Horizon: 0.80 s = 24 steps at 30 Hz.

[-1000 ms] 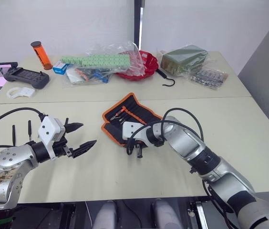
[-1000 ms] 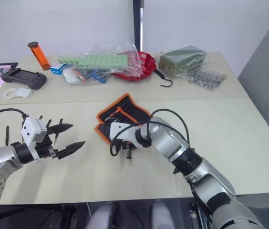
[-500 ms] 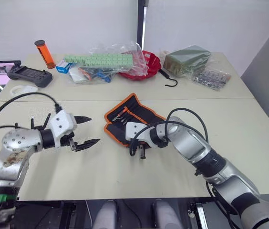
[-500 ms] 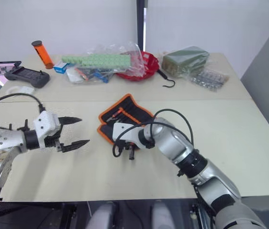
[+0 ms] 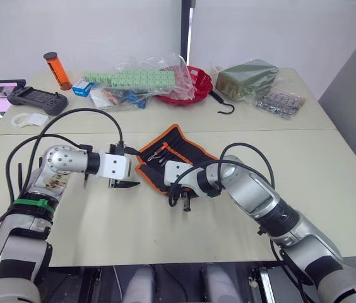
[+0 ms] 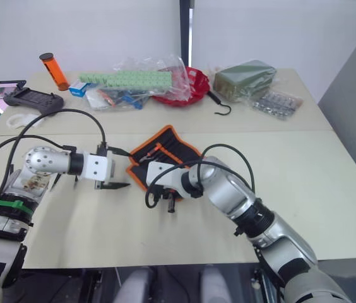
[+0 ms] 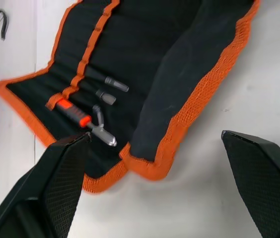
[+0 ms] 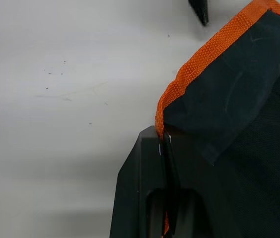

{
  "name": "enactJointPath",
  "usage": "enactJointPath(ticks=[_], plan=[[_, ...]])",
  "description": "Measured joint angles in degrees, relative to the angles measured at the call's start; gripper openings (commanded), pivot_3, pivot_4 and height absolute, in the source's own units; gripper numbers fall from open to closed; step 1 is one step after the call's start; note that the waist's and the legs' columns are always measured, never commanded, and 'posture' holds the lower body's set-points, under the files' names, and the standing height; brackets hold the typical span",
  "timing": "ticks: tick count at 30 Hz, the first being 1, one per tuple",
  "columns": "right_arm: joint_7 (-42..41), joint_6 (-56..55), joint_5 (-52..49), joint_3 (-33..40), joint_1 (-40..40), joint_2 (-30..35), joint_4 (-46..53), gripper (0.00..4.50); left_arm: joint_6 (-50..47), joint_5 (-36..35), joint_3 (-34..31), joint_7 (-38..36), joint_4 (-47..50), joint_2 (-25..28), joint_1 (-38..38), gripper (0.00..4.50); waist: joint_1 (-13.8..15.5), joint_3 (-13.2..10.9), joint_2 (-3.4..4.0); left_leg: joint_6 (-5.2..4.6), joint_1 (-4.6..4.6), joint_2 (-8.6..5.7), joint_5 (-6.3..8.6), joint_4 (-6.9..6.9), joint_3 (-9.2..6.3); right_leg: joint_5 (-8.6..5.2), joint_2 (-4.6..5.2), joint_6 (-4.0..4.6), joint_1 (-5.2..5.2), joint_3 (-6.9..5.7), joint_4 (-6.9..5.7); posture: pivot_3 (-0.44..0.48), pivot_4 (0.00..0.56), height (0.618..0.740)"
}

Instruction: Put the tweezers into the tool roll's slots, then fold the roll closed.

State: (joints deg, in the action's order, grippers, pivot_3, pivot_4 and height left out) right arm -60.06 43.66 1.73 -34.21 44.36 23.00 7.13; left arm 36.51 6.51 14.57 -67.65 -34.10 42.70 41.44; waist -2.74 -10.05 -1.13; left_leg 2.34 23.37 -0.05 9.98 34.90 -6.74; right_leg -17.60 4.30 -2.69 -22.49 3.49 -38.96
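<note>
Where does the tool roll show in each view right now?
Left eye view: tool roll mid-table, between both grippers.
Right eye view: same place, just ahead of the right gripper.
Left wrist view: it spreads open between the open left gripper's fingers, small tools in its slots.
Right wrist view: its corner is pinched in the shut fingers.
Shared landmark: the roll's orange trim.

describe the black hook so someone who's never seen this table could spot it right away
Look to the far side of the table, past the tool roll. The hook lies between the red bowl and the bagged green block: a slim black curled-end rod.
</note>
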Motion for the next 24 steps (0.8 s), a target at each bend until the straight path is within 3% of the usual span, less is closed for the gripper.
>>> enactJointPath(ticks=[12, 23, 24], plan=[[0.5, 0.5, -2.6, 0.6, -1.9, 0.2, 1.3, 0.00, 4.9, 4.9, 2.4, 2.3, -4.9, -0.3, 2.3, 0.01, 0.0, 0.0, -0.01, 0.00, 0.00, -0.01, 0.00, 0.03, -0.02, 0.00, 0.00, -0.03, 0.01, 0.00, -0.03, 0.000, 0.150, 0.740], [0.3, 0.2, -4.3, 1.0, -4.2, 0.4, 1.3, 0.00, 4.8, 4.9, 4.1, -0.2, -3.9, 0.3, 1.4, 0.01, 0.0, 0.0, -0.01, 0.00, -0.01, -0.01, 0.00, 0.05, -0.03, 0.01, -0.01, -0.03, 0.02, -0.01, -0.03, 0.000, 0.150, 0.740], [0.3, 0.2, -4.7, 1.2, -4.4, 0.4, 1.3, 0.29, 4.8, 4.9, 4.1, -0.2, -4.0, 0.3, 1.4, 0.00, 0.0, 0.0, -0.01, 0.00, -0.01, -0.01, 0.00, 0.05, -0.03, 0.01, 0.00, -0.03, 0.02, -0.01, -0.03, 0.000, 0.150, 0.740]])
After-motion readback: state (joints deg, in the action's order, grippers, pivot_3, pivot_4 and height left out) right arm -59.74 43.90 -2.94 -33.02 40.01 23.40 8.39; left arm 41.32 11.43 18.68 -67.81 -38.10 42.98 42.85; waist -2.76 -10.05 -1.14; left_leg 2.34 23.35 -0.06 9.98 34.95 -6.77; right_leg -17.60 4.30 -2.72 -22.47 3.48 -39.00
